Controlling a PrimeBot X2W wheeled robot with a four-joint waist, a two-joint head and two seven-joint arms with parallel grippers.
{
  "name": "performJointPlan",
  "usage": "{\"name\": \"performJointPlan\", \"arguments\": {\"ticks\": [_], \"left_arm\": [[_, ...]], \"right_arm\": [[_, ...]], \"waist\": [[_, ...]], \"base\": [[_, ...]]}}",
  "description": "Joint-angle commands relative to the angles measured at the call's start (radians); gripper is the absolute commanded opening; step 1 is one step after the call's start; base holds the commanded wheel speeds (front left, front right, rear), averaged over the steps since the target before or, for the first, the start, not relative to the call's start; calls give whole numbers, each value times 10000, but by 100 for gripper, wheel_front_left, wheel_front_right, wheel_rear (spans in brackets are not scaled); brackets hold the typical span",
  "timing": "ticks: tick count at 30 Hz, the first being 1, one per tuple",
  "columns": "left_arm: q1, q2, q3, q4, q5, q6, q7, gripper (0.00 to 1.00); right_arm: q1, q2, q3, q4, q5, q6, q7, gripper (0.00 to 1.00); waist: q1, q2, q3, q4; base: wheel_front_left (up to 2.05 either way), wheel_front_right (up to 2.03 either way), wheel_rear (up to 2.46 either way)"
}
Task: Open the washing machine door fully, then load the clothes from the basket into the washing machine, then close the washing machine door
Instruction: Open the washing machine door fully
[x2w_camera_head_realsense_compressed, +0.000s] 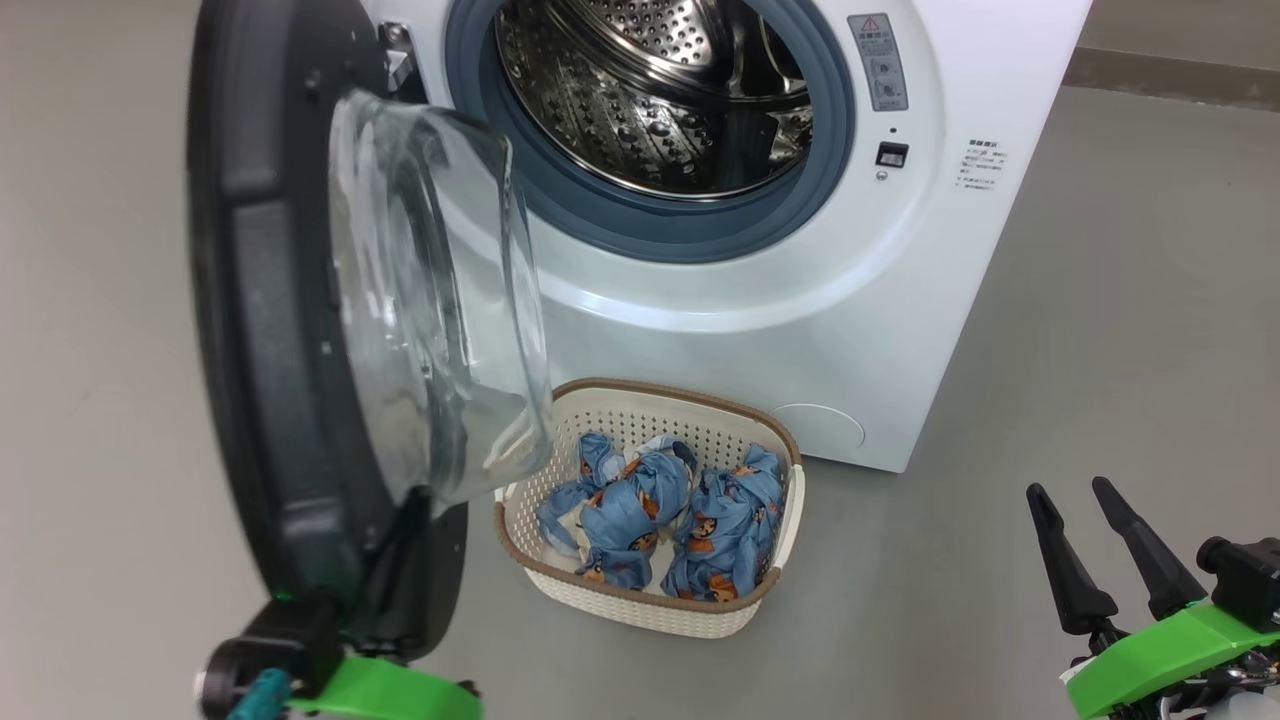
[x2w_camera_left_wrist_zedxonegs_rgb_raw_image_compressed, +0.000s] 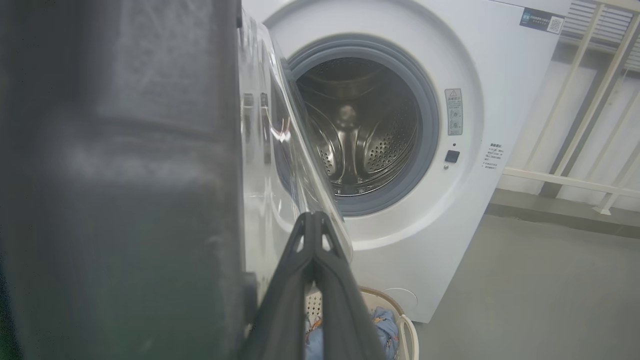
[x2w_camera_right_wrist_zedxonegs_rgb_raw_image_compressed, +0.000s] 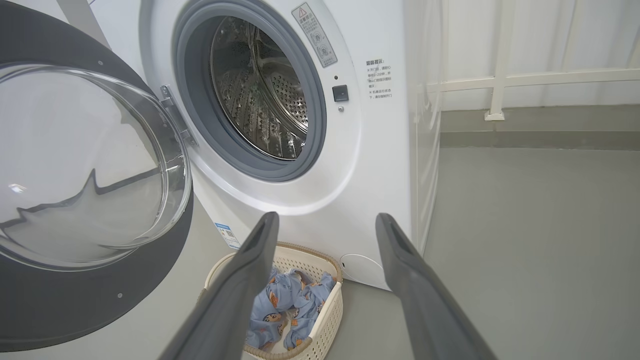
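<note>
The washing machine (x2w_camera_head_realsense_compressed: 800, 330) stands with its steel drum (x2w_camera_head_realsense_compressed: 650, 90) exposed. The washing machine door (x2w_camera_head_realsense_compressed: 270, 350) is swung out to the left, its glass bulge facing the basket. My left gripper (x2w_camera_head_realsense_compressed: 410, 530) is shut, its fingers lying against the door's inner face at the lower edge of the glass. The left wrist view shows the gripper (x2w_camera_left_wrist_zedxonegs_rgb_raw_image_compressed: 314, 220) with its tips pressed together beside the door (x2w_camera_left_wrist_zedxonegs_rgb_raw_image_compressed: 125, 175). The basket (x2w_camera_head_realsense_compressed: 770, 590) sits on the floor before the machine, holding the blue printed clothes (x2w_camera_head_realsense_compressed: 640, 510). My right gripper (x2w_camera_head_realsense_compressed: 1068, 490) hangs open and empty, right of the basket.
Grey floor (x2w_camera_head_realsense_compressed: 1100, 350) lies open to the right of the machine. A white railing (x2w_camera_right_wrist_zedxonegs_rgb_raw_image_compressed: 500, 80) runs along the wall behind and right of it. The open door overhangs the basket's left end.
</note>
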Motion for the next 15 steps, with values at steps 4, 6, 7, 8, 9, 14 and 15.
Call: {"name": "performJointPlan", "arguments": {"ticks": [4, 6, 7, 8, 9, 14, 15], "left_arm": [[21, 499, 895, -408, -116, 354, -53, 0], [130, 626, 1065, -455, -156, 438, -53, 0], [163, 690, 1151, -472, -171, 477, -53, 0], [186, 747, 1226, -487, -182, 517, -53, 0], [193, 798, 1314, -502, -202, 556, -53, 0], [99, 1077, 1730, -422, -267, 716, -53, 0], [58, 1124, 1816, -412, -277, 735, -53, 0]], "right_arm": [[-149, -234, 194, -231, -16, 54, -122, 100], [-116, -231, 179, -237, -19, 54, -122, 100], [-102, -231, 158, -244, -24, 54, -122, 100], [-89, -231, 136, -254, -32, 54, -122, 100], [-78, -231, 114, -266, -43, 54, -122, 100], [-91, -232, 89, -272, -67, 54, -122, 100], [-103, -241, 91, -268, -62, 54, -122, 100]], "waist": [[0, -1, -53, 42], [0, -1, -58, 61], [0, -1, -51, 75], [0, -1, -40, 90], [0, -1, -24, 109], [0, -1, 49, 162], [0, -1, 68, 167]], "base": [[0, 0, 0], [0, 0, 0], [0, 0, 0], [0, 0, 0], [0, 0, 0], [0, 0, 0], [0, 0, 0]]}}
